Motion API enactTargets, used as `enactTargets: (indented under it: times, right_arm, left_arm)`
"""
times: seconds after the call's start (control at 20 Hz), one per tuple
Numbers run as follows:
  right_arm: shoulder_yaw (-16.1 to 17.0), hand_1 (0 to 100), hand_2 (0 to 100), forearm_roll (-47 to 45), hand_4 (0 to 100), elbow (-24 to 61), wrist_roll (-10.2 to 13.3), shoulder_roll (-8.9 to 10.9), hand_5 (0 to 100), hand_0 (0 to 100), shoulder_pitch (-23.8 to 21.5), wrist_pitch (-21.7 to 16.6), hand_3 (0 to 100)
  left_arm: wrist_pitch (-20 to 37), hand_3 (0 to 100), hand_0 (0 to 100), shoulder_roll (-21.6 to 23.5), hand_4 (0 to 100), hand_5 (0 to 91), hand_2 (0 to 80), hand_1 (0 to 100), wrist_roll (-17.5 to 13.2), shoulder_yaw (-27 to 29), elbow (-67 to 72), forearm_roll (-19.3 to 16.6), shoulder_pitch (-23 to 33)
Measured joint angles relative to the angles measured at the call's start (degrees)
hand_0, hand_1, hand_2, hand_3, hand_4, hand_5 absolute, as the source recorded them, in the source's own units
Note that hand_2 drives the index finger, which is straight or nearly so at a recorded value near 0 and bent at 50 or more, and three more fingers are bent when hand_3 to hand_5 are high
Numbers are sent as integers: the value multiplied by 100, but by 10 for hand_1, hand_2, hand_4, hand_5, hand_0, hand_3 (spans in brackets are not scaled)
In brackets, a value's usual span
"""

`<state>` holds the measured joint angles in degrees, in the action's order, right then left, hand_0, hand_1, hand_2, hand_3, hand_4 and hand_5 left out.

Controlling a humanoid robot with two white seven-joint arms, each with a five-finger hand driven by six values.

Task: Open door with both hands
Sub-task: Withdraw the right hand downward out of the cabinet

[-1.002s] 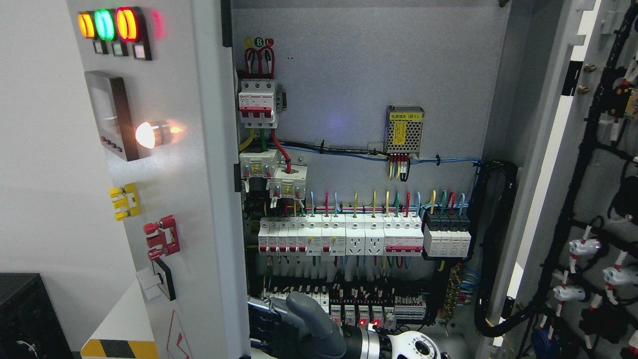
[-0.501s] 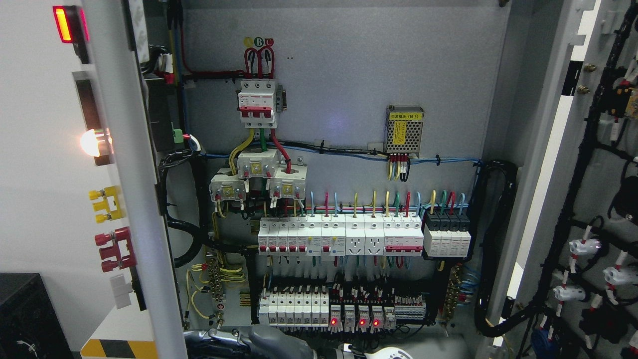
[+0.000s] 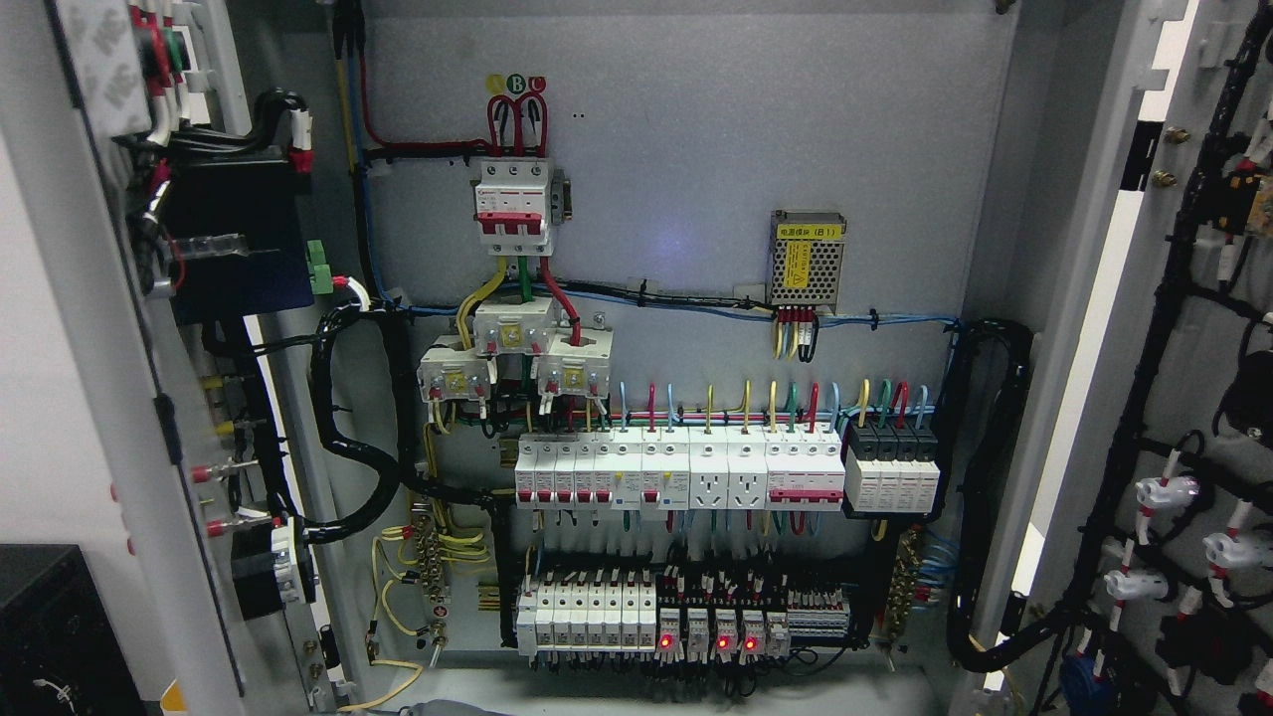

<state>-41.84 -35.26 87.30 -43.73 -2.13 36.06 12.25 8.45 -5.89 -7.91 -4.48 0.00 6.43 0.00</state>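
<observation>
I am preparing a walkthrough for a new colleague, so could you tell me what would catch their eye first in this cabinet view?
First, the dense breaker row with its coloured wires across the middle of the back panel, and the lit red indicators on the row beneath it. Next, the red-handled main breaker at upper centre, and the open left door showing its wired inner side.

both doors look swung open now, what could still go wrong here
1. The left door carries wiring on its inner face, joined to the cabinet by a black cable bundle; pushing it wider might strain that bundle.
2. Red lights glow on the bottom row of breakers, so the panel seems live; a hand reaching in could touch terminals.
3. The right door has hanging cables too, which might snag an arm.
</observation>
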Motion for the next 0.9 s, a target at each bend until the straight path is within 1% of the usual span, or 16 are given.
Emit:
enactTargets:
  times: [0.5,0.7,0.9]
  right_arm:
    - [-416,0,0,4,0,-6,541,-219,0,0,38,0,0]
    - [-559,0,0,7,0,-7,586,-308,0,0,67,0,0]
    - [-638,0,0,6,0,-8,600,-355,0,0,89,0,0]
  left_arm:
    - [0,0,0,0,0,0,0,0,0,0,0,0,0]
    - [0,0,0,0,0,0,0,0,0,0,0,0,0]
    - [0,0,0,0,0,0,0,0,0,1,0,1,0]
